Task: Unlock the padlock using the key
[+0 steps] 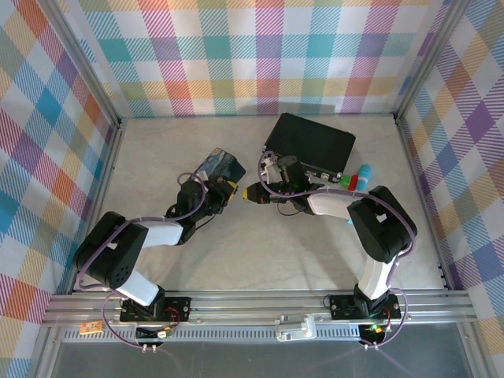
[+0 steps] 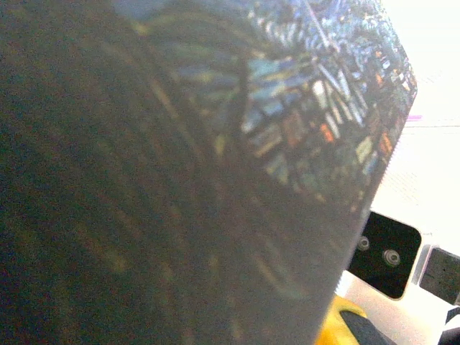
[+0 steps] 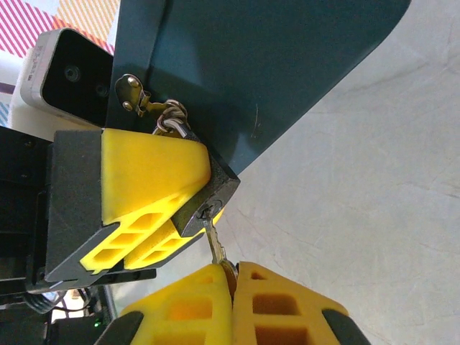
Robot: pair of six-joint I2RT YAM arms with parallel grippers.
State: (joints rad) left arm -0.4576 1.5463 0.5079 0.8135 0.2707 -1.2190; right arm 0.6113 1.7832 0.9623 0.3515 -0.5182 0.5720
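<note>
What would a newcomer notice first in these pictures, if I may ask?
In the right wrist view, the left gripper clamps the padlock, hooked onto the blue tin, while the right gripper pinches the key, its tip in the keyhole. From above, bright plaid walls surround the table.

We find bare counter (image 1: 268,256) open toward the near edge and along the far wall (image 1: 260,55). The black case (image 1: 311,142) stands close behind the right gripper (image 1: 252,192), the painted tin (image 1: 219,165) just beside the left gripper (image 1: 228,187); padlock (image 3: 210,200) and key (image 3: 215,248) fill the gap between.
</note>
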